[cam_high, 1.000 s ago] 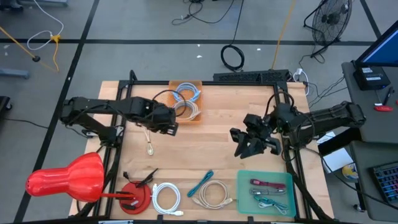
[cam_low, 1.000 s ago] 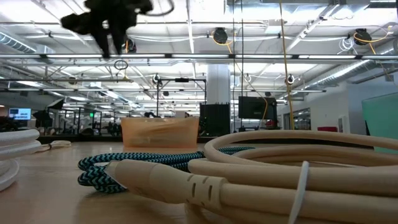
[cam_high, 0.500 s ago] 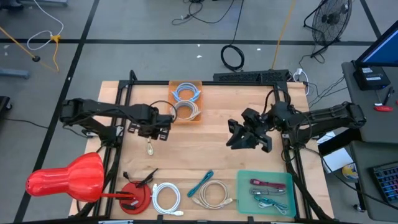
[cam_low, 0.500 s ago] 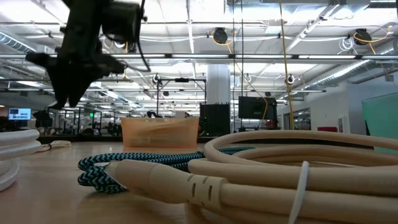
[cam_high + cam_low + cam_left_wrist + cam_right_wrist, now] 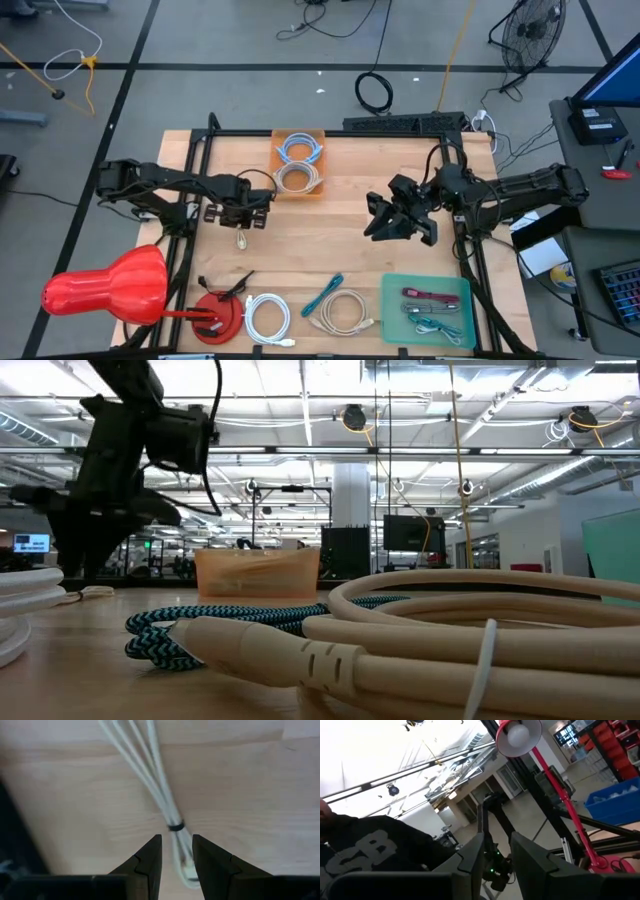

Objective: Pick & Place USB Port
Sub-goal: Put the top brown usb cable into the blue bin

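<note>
**Left arm lowered over a bundled white cable**

Where the pale wooden table (image 5: 340, 250) fills the overhead view, two dark arms reach in from either side. The right gripper (image 5: 398, 222) hangs over the bare middle-right of the table, its fingers a narrow gap apart and holding nothing; its wrist camera looks out into the room, where a person in a dark top with pale lettering, only partly readable, shows at the edge.

An orange plastic bin (image 5: 299, 163) at the table's back edge holds coiled cables. A green bin (image 5: 426, 308) at the front right carries a few more, and loose coils lie along the front edge.

The left gripper (image 5: 176, 852) hovers low over the task's thing, a thin white USB cable folded into a long bundle (image 5: 160, 795) and cinched by a small dark tie (image 5: 175, 826), lying flat on the wood on the left side of the table. Its fingers stand narrowly apart, straddling the plug end, not yet closed.

The bundle looks light, limp and smooth. Gripping at the tie, where the strands are gathered, would probably hold best; the loose loops will likely droop.
</note>
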